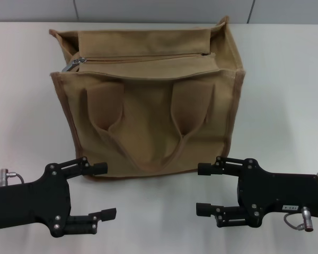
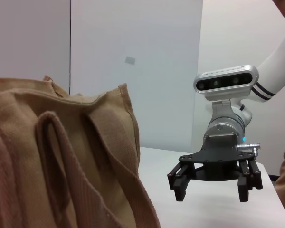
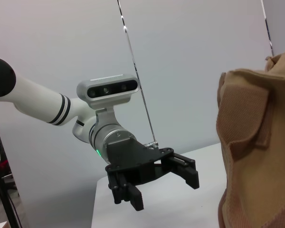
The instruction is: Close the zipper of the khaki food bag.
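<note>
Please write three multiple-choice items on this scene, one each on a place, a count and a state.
1. Where is the zipper's pull tab?
A. At the left end of the bag's top
B. At the right end
C. Midway along the top

2. How many handle loops show on the bag's front in the head view?
A. One
B. Two
C. Four

3. How do the two grippers stand?
A. Both shut on the bag
B. Left shut on the tab, right open
C. Both open, clear of the bag

Answers: 1 A, the silver pull tab sits at the left end of the zipper on the bag. 2 B, one handle loop and a second handle loop hang side by side. 3 C, the left gripper and right gripper hover in front of the bag with jaws apart, holding nothing.
</note>
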You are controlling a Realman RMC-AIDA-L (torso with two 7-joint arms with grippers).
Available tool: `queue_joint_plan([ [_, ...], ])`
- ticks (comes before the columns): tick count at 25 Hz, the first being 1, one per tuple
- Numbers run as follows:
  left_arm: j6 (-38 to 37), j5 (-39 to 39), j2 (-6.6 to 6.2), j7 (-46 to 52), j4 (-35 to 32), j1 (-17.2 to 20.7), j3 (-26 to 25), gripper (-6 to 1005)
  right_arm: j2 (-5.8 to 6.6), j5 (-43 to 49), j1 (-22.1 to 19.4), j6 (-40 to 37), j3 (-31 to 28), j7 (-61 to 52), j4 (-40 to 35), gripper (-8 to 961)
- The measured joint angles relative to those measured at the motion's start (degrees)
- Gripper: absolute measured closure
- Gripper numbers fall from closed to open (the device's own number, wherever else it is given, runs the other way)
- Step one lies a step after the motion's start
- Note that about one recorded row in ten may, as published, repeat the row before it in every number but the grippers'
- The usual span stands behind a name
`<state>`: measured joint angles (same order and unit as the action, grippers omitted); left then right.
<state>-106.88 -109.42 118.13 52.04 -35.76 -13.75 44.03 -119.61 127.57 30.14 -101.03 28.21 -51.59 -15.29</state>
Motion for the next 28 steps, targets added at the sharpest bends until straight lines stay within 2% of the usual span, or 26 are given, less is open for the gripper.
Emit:
queue_joint_plan([
  [11, 0.39, 0.19, 0.09, -0.22, -0.03, 0.10, -2.15, 162, -0.01, -0.12, -0.08, 0.10, 0.00, 0.00, 0.02, 160],
  [13, 0.45, 0.16, -0.14, -0.26, -0.30, 0.67, -6.10, 162, -0.01, -0.13, -0.07, 0.39, 0.00, 0.00, 0.30, 160],
  [14, 0.45, 0.16, -0.14, -0.26, -0.30, 0.67, -6.10, 162, -0.01, -0.14, -0.06, 0.48, -0.01, 0.02, 0.47, 160],
  [15, 0.46, 0.19, -0.29, -0.28, -0.33, 1.07, -9.38, 162, -0.01, -0.15, -0.06, 0.52, -0.04, 0.18, 0.68, 160],
  [16, 0.54, 0.50, -0.37, -0.86, 0.08, 1.87, -19.54, 162, 0.00, -0.17, -0.06, 0.58, -0.13, 0.63, 1.06, 160],
  [17, 0.62, 0.51, -0.24, -1.19, 0.26, 1.97, -22.20, 162, -0.01, -0.35, -0.06, 0.70, -0.36, 2.58, 2.37, 160],
  [19, 0.62, 0.51, -0.24, -1.19, 0.26, 1.97, -22.20, 162, 0.00, -0.55, -0.05, 0.79, -0.45, 3.67, 3.00, 159],
  [21, 2.43, 0.57, 0.35, -3.86, 3.81, 0.82, -34.98, 162, 0.00, -1.04, -0.01, 1.07, -0.51, 5.08, 3.87, 159],
  [28, 6.77, 0.57, 0.41, -4.39, 7.55, -2.95, -36.01, 163, 0.00, -1.68, 0.22, 1.41, -0.53, 5.70, 4.31, 161],
])
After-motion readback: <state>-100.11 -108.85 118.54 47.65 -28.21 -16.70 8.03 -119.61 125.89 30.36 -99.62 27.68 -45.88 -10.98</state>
